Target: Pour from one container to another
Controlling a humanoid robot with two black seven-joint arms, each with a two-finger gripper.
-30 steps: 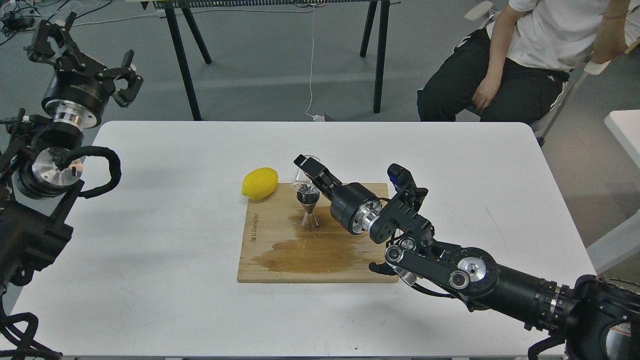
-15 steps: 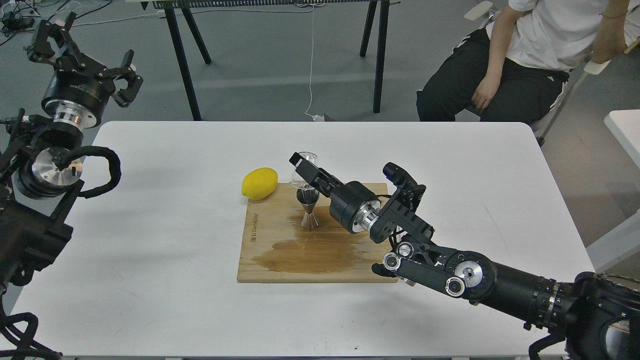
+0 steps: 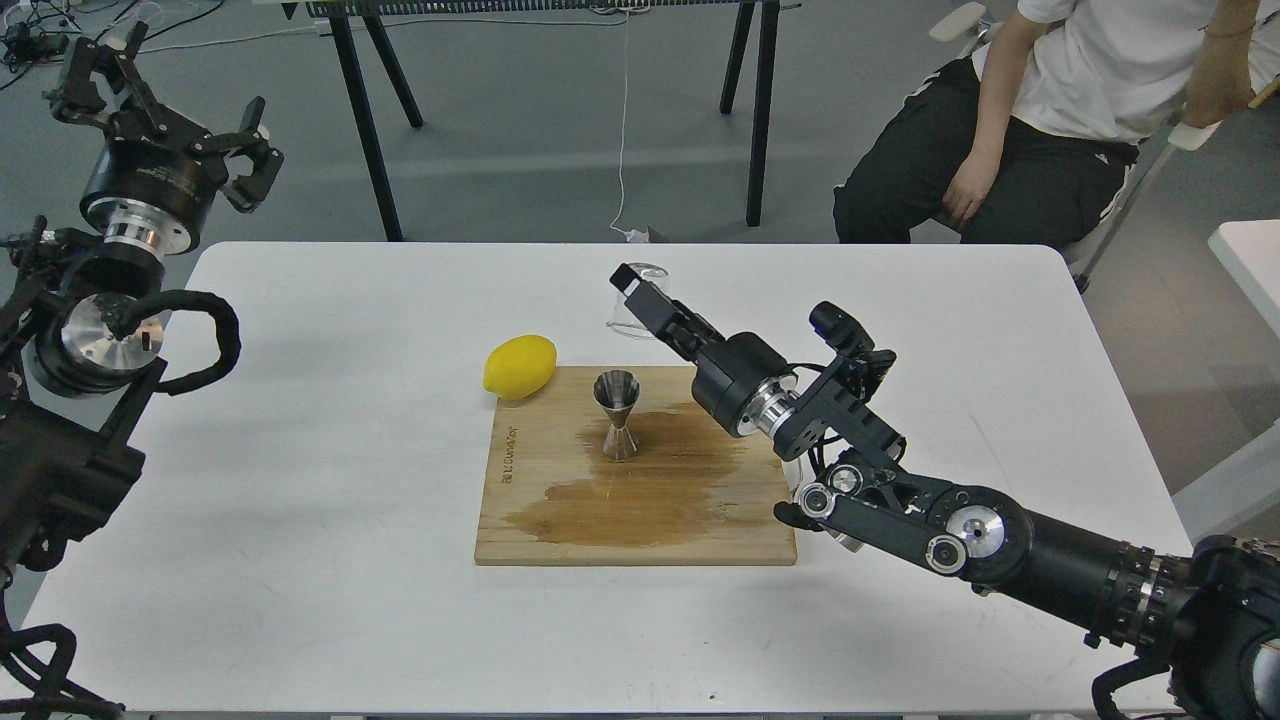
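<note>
Table (image 3: 330, 560): carrying a board at centre, only the right arm reaching in from the near-right corner.
Board (image 3: 560, 535): lying flat mid-table, showing a dark wet stain across its near half.
Right arm: stretching in from 4 o'clock toward the table's far middle, much the nearer arm to both vessels.
Left arm: hanging at 10 o'clock, off the table's far-left corner, well apart from the work.
Lemon (image 3: 519, 366): sitting at the board's far-left corner, 10 o'clock of the jigger.
Left gripper (image 3: 160, 115): standing spread open, holding nothing.
Right gripper (image 3: 634, 290): clamping the cup, raised beyond the board's far edge.
Cup (image 3: 632, 303): riding in the right gripper, clear glass, contents too faint to judge; tilt hard to read.
Jigger (image 3: 618, 415): standing upright on the board, long axis vertical, open mouth facing up, nothing touching it.
Key relation: jigger lying at 6 o'clock of the cup, nearer and lower, apart from it.
Judgement: cup no longer over the jigger's mouth, so likely either finishing the pour or needing to come back toward 6 o'clock before tipping.
</note>
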